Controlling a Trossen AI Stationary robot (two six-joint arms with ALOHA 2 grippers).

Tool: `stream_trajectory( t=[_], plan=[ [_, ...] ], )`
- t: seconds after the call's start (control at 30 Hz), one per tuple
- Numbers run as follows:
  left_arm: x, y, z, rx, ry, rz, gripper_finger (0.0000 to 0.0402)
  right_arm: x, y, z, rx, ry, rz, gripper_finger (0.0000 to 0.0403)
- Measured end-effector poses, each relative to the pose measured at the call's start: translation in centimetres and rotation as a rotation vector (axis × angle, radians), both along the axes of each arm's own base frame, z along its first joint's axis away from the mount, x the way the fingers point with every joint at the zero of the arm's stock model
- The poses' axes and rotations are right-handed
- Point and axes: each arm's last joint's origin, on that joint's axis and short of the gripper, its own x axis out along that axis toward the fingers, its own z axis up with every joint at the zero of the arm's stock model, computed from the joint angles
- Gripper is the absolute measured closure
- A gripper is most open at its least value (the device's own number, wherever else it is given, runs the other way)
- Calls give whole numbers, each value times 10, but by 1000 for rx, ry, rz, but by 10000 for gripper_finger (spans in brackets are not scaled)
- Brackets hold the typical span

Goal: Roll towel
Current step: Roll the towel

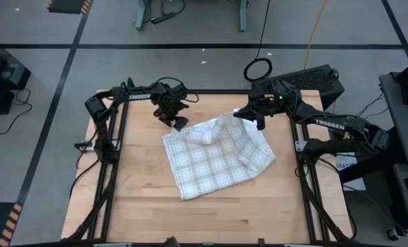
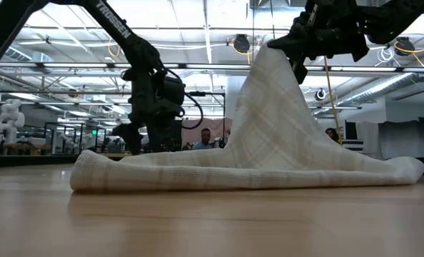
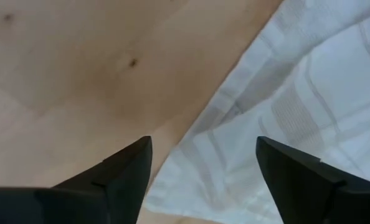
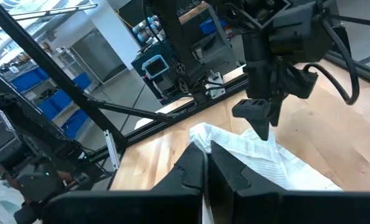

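The left arm says "TROSSEN" in white letters (so does the right arm). The left gripper [image 1: 178, 123] hangs low over the counter [image 1: 211, 213] at the towel's far left corner — its fingers [image 3: 126, 171] are spread apart and hold nothing. The towel [image 1: 214, 161] lies mid-counter, checked side up. The right gripper [image 1: 248, 113] — clenched tight — pinches the towel's far right corner and lifts it into a tent.
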Motion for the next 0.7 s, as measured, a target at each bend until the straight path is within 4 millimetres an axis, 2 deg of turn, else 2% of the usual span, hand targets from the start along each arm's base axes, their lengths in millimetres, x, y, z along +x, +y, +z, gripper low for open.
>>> stream_trajectory(
  t=[0.4, 0.7],
  plan=[
    [3, 2, -5, 18, -34, -77, 217, 0, -1, 0, -3, 3, -28, 402],
    [2, 0, -9, 0, -10, -90, 240, 0, -1, -1, 0, 9, -30, 402]
  ],
)
